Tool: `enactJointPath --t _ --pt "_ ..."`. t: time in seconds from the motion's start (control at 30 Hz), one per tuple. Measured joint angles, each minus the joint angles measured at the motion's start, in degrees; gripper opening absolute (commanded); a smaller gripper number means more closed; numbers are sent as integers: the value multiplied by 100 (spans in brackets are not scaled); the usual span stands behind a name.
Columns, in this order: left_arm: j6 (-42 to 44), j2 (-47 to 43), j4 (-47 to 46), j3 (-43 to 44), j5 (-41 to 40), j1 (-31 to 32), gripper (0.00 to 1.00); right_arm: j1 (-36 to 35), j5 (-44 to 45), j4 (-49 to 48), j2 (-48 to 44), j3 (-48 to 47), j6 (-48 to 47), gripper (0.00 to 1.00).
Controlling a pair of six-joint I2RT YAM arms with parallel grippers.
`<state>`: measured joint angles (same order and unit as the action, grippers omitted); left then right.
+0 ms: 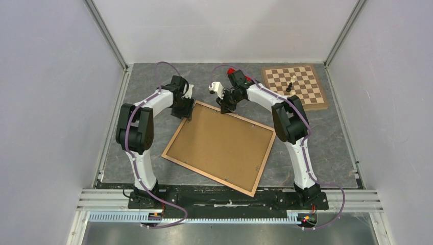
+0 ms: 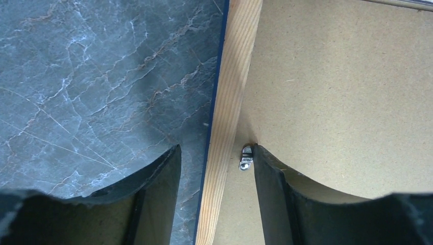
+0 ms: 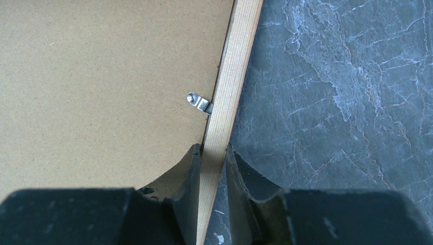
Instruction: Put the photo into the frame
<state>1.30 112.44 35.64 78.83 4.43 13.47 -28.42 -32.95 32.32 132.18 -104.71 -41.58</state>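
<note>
From above we see the frame [image 1: 207,174] lying back-up on the table [image 1: 327,148]. Only wrist views show our right gripper [image 3: 212,150] pinching its wooden rail, our left gripper [image 2: 215,153] straddling it, fingers apart, by a metal clip [image 2: 246,158].

frame [image 1: 214,178] corner hidden under left gripper [image 1: 189,114], chess piece [image 1: 291,86] too small to identify

The frame [image 2: 227,102] is pale bare wood with fine straight grain, its outer edge painted dark blue. The backing panel [image 2: 347,92] is matt brown fibreboard, faintly speckled. Its clip [image 2: 246,159] is bright metal. The table [image 2: 92,76] is smooth, grey and marble-patterned. The chessboard [image 1: 295,87] is two-tone wood
</note>
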Motion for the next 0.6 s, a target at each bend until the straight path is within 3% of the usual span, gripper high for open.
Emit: enactJointPath --t 0.6 --pt "-168 -52 -76 -57 13 4 39 35 -55 -92 -13 63 90 0"
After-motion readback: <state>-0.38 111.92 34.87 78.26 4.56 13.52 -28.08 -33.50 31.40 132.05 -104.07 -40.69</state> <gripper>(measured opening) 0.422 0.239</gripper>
